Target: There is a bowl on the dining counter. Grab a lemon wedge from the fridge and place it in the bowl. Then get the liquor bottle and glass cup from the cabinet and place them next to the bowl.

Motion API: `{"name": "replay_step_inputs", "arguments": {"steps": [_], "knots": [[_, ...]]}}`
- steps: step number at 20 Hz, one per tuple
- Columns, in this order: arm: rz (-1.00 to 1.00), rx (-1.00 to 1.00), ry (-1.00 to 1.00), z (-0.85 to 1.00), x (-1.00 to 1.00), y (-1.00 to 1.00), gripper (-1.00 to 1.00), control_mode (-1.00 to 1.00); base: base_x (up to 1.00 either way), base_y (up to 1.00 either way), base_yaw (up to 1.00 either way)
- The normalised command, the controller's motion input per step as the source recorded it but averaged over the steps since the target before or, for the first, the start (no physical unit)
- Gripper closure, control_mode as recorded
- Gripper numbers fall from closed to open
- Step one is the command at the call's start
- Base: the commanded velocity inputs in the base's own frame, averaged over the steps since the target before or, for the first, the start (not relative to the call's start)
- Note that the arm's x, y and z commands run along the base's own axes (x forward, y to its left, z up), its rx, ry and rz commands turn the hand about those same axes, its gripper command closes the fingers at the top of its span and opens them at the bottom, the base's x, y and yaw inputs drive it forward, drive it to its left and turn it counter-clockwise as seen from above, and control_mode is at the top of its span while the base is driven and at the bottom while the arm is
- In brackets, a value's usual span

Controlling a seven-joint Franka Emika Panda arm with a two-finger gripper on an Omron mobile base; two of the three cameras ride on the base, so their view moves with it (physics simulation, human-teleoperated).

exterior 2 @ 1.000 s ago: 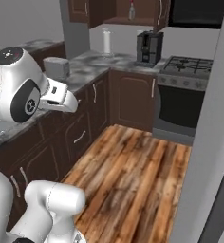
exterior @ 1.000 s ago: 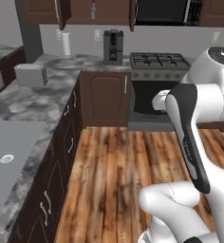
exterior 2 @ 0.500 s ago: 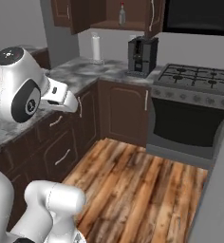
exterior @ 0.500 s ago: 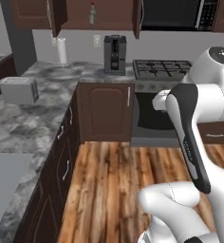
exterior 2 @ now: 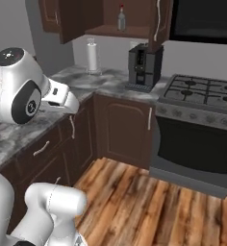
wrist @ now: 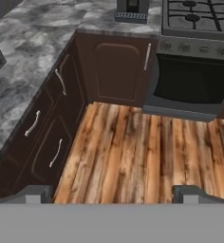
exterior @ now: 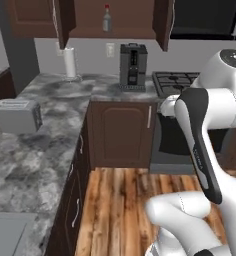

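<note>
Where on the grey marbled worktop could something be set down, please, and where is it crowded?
Bare stone lies between the toaster and the paper towel roll, and between that roll and the coffee machine. The worktop is tightest beside the stove, where the coffee machine stands.

The table (exterior: 45, 130) top is grey marbled stone, slightly glossy. The cabinet (exterior: 160, 20) is dark matt wood. The floor (wrist: 147, 152) is streaked brown wooden planks.
</note>
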Motion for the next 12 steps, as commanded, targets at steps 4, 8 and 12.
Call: {"name": "replay_step_inputs", "arguments": {"steps": [4,8,12], "knots": [[0.00,0.00,0.00,0.00,0.00,0.00,-1.00,1.00,1.00,0.22,0.00],[0.00,0.00,0.00,0.00,0.00,0.00,-1.00,1.00,1.00,0.07,0.00],[0.00,0.00,0.00,0.00,0.00,0.00,-1.00,1.00,1.00,0.01,0.00]]}}
